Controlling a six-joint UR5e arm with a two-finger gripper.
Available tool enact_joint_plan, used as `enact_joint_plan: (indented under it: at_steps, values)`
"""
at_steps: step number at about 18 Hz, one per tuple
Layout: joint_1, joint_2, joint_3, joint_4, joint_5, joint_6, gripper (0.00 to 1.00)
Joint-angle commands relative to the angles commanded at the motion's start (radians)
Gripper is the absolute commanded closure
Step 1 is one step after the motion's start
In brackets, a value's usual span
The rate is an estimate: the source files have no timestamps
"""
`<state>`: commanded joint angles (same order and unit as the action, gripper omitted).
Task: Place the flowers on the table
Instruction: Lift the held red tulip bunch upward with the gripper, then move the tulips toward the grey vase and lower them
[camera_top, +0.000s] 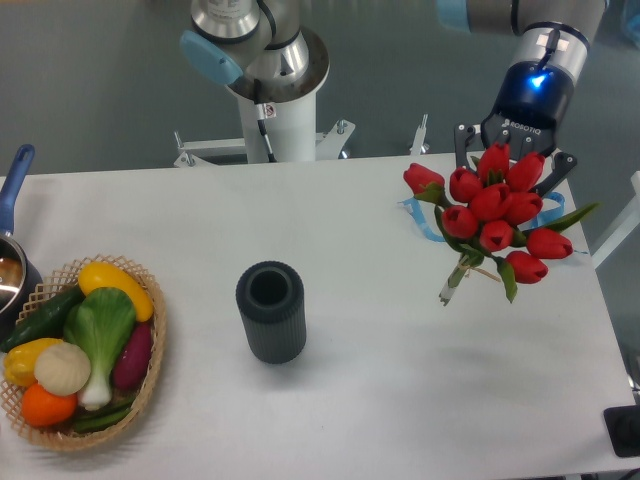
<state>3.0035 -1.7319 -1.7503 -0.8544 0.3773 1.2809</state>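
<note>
The gripper (512, 165) is hanging at two o'clock behind the flowers (495, 215). Whether it is gripping them, I cannot tell.

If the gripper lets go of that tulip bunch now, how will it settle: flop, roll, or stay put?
The flowers look top-heavy, with red buds fanned wide above a thin tied stem end, so they would probably tip onto the buds. The spread heads and leaves should stop any rolling on the table. Stems look stiff enough to keep their shape. Whether the gripper is clamped on them is hidden.
</note>
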Motion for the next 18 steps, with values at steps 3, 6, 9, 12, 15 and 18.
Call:
enact_joint_plan:
  at_steps: [3, 6, 9, 12, 15, 18]
  values:
    - [0.0, 0.0, 0.009, 0.0, 0.026, -0.005, 0.59]
    - [0.005, 0.012, 0.015, -0.003, 0.072, -0.008, 0.59]
    - [0.002, 0.031, 0.015, -0.003, 0.13, -0.008, 0.59]
    - [-0.002, 0.048, 0.023, -0.003, 0.254, -0.005, 0.59]
    - [-0.009, 0.049, 0.052, -0.009, 0.331, -0.005, 0.59]
    - [-0.04, 0.057, 0.051, -0.011, 0.448, 0.005, 0.59]
